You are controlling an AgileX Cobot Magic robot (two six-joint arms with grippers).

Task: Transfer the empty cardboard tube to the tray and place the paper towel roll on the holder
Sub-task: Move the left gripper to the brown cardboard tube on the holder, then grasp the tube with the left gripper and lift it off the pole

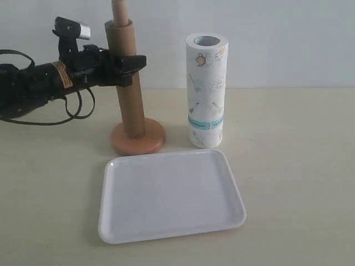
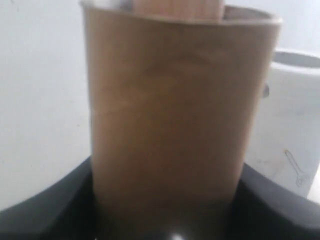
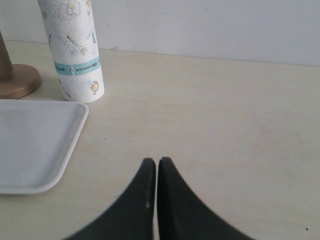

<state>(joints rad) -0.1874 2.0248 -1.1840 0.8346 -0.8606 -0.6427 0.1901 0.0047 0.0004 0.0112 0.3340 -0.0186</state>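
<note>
Jaws of the left gripper [image 1: 133, 62] are flanking the empty cardboard tube [image 1: 130, 102] sitting on the holder [image 1: 138, 142] at upper left, whether squeezing I cannot tell, while the right gripper [image 3: 153, 167] is hovering clenched above the table [image 3: 225, 100].

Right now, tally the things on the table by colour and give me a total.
Brown or tan: 2 (tube, holder)
White: 2 (roll, tray)
Total: 4
</note>
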